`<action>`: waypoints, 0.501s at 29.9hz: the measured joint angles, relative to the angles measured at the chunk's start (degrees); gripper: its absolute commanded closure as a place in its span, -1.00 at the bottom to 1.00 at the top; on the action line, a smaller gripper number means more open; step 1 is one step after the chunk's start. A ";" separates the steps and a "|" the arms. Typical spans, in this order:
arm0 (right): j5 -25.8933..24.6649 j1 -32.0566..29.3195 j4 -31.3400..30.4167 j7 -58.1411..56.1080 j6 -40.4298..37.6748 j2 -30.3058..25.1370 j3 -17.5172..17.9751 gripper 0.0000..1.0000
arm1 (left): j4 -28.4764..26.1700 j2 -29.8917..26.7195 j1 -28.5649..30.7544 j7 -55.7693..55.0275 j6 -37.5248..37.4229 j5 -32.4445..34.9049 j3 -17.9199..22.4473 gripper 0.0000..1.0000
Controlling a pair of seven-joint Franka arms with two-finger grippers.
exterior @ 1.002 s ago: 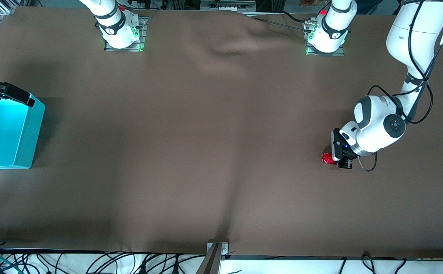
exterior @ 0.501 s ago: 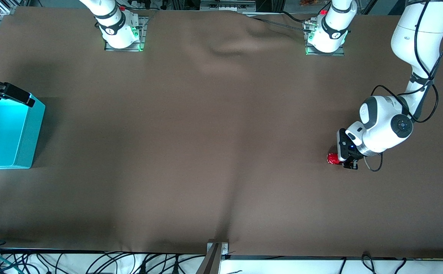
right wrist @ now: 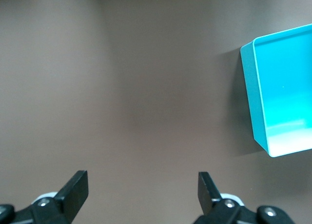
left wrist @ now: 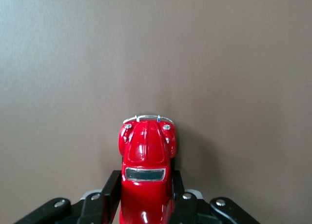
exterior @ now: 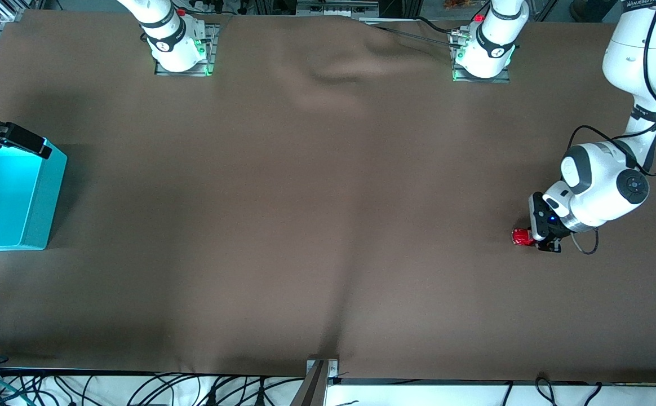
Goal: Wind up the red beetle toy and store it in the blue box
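The left end effector (exterior: 532,239) is clenched on the rear of the red beetle toy (exterior: 522,237), which sits low on the brown table (exterior: 317,225) at the left arm's end, well apart from the blue box (exterior: 7,194) at the right arm's end. The right end effector (right wrist: 141,190) waits with fingers released, above the table beside the box. The step in hand appears to be winding: press the wheels firmly onto the cloth, drag in a straight line along the car's axis, and hold the grip square so the toy neither tilts nor slips.
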 measured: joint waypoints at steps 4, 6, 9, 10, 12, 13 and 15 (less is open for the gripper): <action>0.00 -0.01 0.00 0.00 0.01 0.00 0.00 -1.00 | 0.52 0.26 0.48 1.26 -0.01 0.00 0.70 0.67; 0.00 0.00 0.00 0.00 0.01 0.00 0.00 -1.00 | 0.83 0.41 0.93 1.99 -0.01 0.00 0.94 0.67; 0.00 -0.01 0.00 0.00 0.01 0.00 0.00 -1.00 | 1.60 0.87 2.21 3.68 -0.02 0.00 1.21 0.67; 0.00 -0.01 0.00 0.00 0.02 0.00 0.00 -1.00 | 1.81 1.01 2.57 4.09 -0.03 0.00 1.23 0.66; 0.00 -0.01 0.00 0.00 0.02 0.01 0.00 -1.00 | 2.11 1.19 3.07 4.65 -0.03 0.00 1.25 0.66; 0.00 -0.01 0.00 0.00 0.02 0.01 0.00 -1.00 | 2.20 1.25 3.22 4.86 -0.03 0.00 1.25 0.66; 0.00 -0.01 0.00 0.00 0.02 0.01 0.00 -1.00 | 2.27 1.30 3.31 5.03 -0.05 0.00 1.25 0.66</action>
